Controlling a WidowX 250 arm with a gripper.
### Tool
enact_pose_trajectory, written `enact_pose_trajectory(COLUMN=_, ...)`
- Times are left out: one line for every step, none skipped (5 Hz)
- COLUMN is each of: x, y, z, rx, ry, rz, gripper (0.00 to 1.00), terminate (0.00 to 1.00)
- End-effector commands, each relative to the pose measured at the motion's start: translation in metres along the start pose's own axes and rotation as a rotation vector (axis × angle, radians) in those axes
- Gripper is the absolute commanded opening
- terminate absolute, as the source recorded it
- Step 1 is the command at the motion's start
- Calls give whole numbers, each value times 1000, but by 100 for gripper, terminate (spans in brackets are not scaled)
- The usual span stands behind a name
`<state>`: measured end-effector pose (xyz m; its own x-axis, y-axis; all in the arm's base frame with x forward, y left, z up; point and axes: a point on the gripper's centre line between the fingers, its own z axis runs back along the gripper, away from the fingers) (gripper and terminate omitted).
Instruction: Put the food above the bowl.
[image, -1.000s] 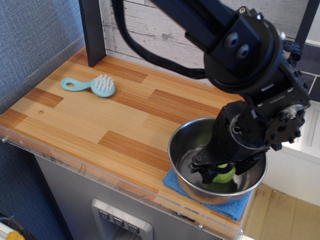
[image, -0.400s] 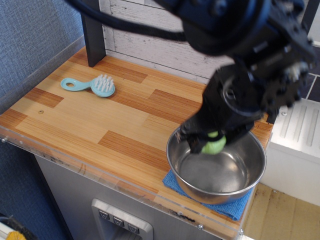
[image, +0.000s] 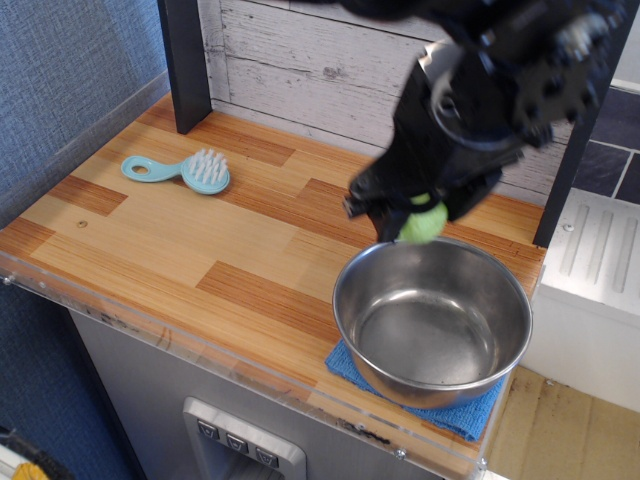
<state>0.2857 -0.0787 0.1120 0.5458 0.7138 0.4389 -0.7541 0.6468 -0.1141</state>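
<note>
Lifted from inside the bowl (image: 432, 320), the pincer (image: 420, 222) now grips the food (image: 424, 223) past the far rim below it, still held up high.

Motion blur smears the arm (image: 470, 90), whose upper part runs off the top edge. The fingers (image: 385, 208) hide part of the food (image: 426, 222). The bowl (image: 432, 320) covers most of a blue cloth (image: 470, 415).

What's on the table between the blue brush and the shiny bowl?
Nothing. In the one camera view, only bare wooden tabletop lies between the brush and the bowl. The end effector holding the green food hangs by the bowl's far rim.
</note>
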Motion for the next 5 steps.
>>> enact_pose_trajectory(x=41, y=-18, z=-4, rx=-91, ry=-41, rz=45, gripper=0, terminate=0)
enact_pose_trajectory(x=47, y=-30, z=-25, rx=-97, ry=-33, rz=53, gripper=0, terminate=0)
enact_pose_trajectory(x=47, y=-44, z=-48, rx=-84, ry=-20, rz=38, gripper=0, terminate=0)
enact_pose_trajectory(x=40, y=-67, z=-70, rx=-68, ry=7, rz=15, gripper=0, terminate=0)
enact_pose_trajectory(x=33, y=-81, z=-90, rx=-73, ry=43, rz=-2, gripper=0, terminate=0)
